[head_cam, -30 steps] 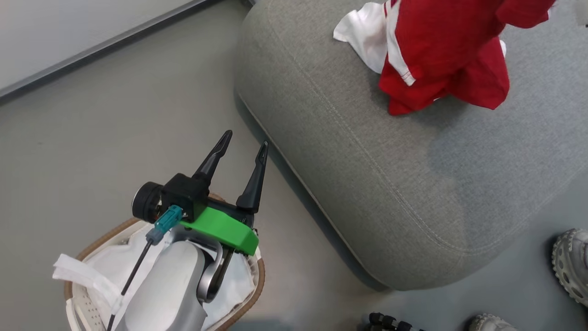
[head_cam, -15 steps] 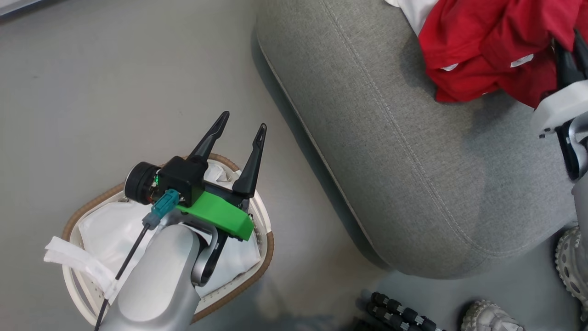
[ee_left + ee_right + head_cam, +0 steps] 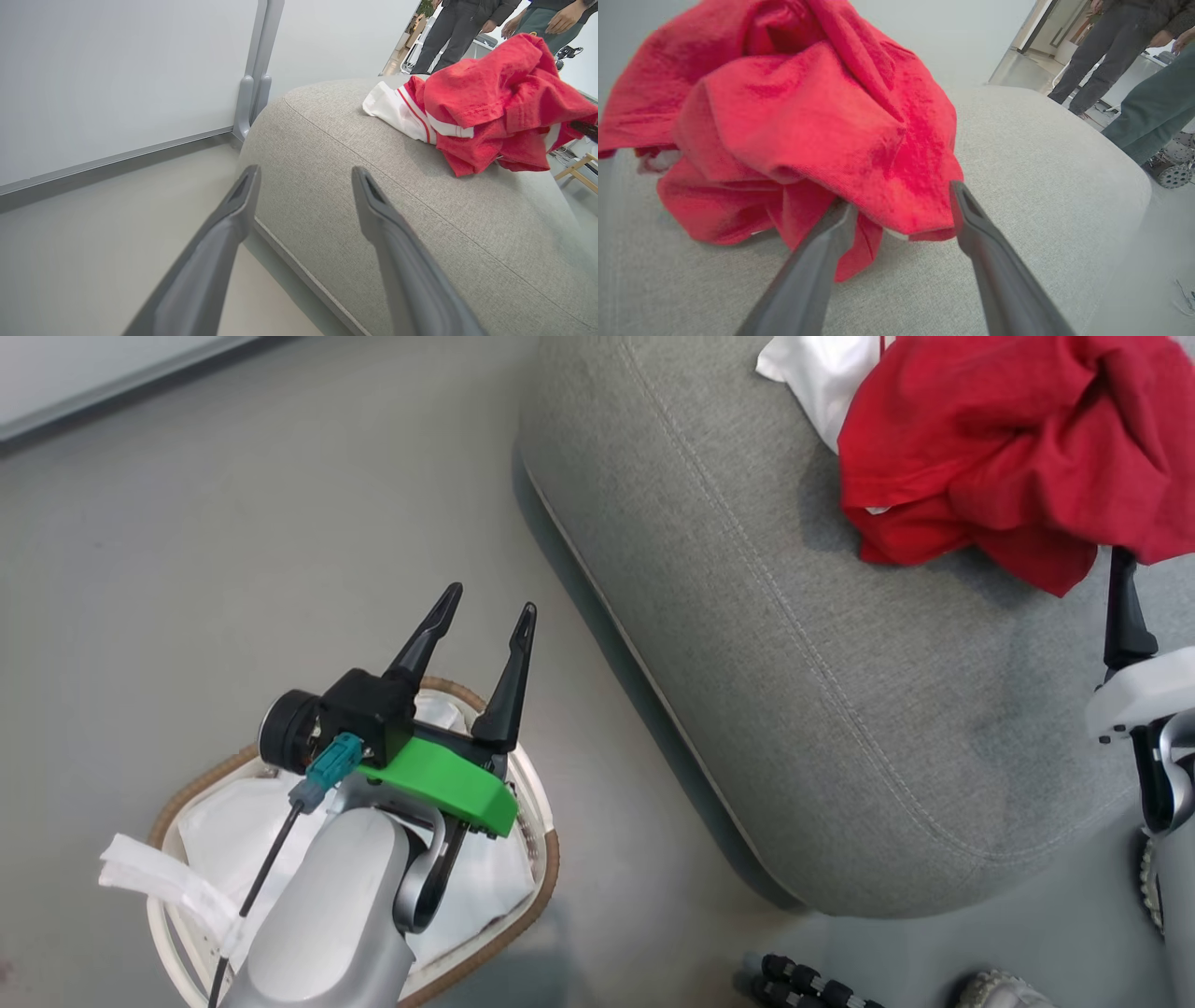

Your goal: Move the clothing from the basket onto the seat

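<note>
- Robot lab or test room, dressed up with a few home props.
- Bare grey floor (image 3: 233, 523), smooth and plain.
- Tall white partition panel (image 3: 117, 70) held by a grey post (image 3: 254, 93) with a foot on the floor.
- Two people (image 3: 1101, 60) stand watching in the background, with a bright corridor behind them.
- Perforated grey clogs on one person's feet.
- Grey seat (image 3: 840, 709) and laundry basket (image 3: 549, 859) are the only homelike things.
</note>
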Tool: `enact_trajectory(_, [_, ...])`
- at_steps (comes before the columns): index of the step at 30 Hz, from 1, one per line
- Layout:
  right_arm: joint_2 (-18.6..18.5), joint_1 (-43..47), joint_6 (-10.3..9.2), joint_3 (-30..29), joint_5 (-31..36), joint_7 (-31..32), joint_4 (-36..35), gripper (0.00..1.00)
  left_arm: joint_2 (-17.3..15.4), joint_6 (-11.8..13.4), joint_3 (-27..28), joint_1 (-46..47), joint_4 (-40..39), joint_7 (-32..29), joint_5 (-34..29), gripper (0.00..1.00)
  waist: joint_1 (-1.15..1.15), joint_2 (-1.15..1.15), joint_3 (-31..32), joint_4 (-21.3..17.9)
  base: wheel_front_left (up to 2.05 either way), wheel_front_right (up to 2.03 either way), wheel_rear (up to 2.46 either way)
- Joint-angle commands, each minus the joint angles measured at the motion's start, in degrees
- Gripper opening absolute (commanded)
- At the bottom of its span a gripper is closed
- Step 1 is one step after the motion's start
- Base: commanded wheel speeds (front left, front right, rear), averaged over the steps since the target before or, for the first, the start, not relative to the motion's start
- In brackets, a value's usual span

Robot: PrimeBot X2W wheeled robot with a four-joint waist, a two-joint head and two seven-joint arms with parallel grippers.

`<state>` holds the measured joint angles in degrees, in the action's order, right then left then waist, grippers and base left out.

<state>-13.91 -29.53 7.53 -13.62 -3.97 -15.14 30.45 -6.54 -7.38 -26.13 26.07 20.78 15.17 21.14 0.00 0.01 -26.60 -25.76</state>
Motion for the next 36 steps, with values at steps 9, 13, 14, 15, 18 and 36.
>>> enact_trajectory(9, [0.55,3.30,-0.08,3.72,-1.95,0.00,-10.09,1.00,1.45,-0.15,4.29,-4.32,-0.27,-0.04,-0.22,1.00,0.00,-0.01,6.62,3.12,0.00,0.00,0.00])
enact_trajectory(13, [1.20,2.48,-0.08,7.96,-3.34,0.00,-12.75,1.00,2.21,-0.15,7.15,-5.70,-0.67,-0.04,-0.77,1.00,0.00,-0.01,8.30,5.72,0.00,0.00,0.00])
enact_trajectory(14, [1.23,2.09,-0.08,8.93,-3.87,0.00,-13.07,1.00,2.41,-0.15,7.75,-6.02,-0.79,-0.04,-0.87,1.00,0.00,-0.01,8.69,6.57,0.00,0.00,0.00])
enact_trajectory(15, [1.39,1.83,-0.08,9.92,-4.09,0.00,-13.27,1.00,2.55,-0.15,8.37,-6.29,-0.83,-0.04,-0.96,1.00,0.00,-0.01,9.01,7.30,0.00,0.00,0.00])
enact_trajectory(18, [2.05,1.29,-0.08,13.02,-4.87,0.00,-13.56,1.00,2.87,-0.15,10.04,-7.29,-1.05,-0.04,-1.36,1.00,0.00,-0.01,10.26,9.96,0.00,0.00,0.00])
enact_trajectory(36, [7.20,6.36,-0.08,16.10,-5.35,0.00,-9.07,1.00,3.61,1.46,21.73,-15.28,-2.91,-0.04,-8.16,1.00,0.00,-0.01,17.26,20.96,0.00,0.00,0.00])
